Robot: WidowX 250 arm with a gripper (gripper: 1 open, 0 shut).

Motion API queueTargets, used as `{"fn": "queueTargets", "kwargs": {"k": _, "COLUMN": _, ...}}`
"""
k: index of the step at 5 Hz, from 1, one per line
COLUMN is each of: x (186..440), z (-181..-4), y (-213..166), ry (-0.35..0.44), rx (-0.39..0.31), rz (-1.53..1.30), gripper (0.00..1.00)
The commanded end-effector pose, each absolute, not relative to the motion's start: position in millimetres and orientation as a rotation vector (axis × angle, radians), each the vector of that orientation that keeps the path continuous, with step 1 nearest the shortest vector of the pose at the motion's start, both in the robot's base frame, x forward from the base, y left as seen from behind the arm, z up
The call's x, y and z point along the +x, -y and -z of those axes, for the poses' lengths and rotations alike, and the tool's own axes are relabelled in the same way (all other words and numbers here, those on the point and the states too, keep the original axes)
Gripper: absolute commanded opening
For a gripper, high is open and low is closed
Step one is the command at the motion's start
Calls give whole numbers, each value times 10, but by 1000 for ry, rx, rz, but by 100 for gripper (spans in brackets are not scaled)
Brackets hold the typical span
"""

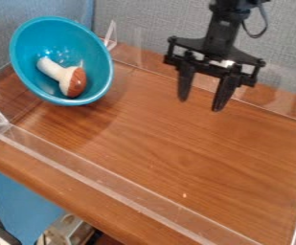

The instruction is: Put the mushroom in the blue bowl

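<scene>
The blue bowl (60,60) rests tilted at the back left of the wooden table, its glossy inside facing the camera. The mushroom (63,75) lies inside it, reddish-brown cap low and to the right, cream stem pointing up-left. My gripper (204,96) hangs over the back right of the table, well to the right of the bowl, fingers pointing down. Its two black fingers (186,84) stand apart with nothing between them.
A wooden tabletop (163,144) is ringed by low clear plastic walls (99,177). A blue-grey wall stands behind the table. The table's front edge drops off at lower left.
</scene>
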State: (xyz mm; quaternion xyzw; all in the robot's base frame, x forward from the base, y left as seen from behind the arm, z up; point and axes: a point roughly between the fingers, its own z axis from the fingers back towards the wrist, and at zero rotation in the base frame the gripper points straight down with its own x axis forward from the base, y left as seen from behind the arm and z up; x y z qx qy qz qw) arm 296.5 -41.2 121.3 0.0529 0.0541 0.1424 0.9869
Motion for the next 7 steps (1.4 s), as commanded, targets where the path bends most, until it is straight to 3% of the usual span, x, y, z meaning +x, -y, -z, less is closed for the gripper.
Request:
{"fn": "queueTargets", "kwargs": {"k": 1, "x": 2873, "z": -1537, "y": 313, "ry": -35, "rx": 75, "rz": -273, "gripper": 100}}
{"fn": "queueTargets", "kwargs": {"k": 3, "x": 2722, "z": -1653, "y": 281, "ry": -44, "rx": 74, "rz": -284, "gripper": 100}}
{"fn": "queueTargets", "kwargs": {"k": 5, "x": 2728, "z": -1445, "y": 174, "ry": -35, "rx": 78, "rz": -334, "gripper": 100}}
{"fn": "queueTargets", "kwargs": {"k": 7, "x": 2696, "z": -1429, "y": 297, "ry": -47, "rx": 86, "rz": -375, "gripper": 100}}
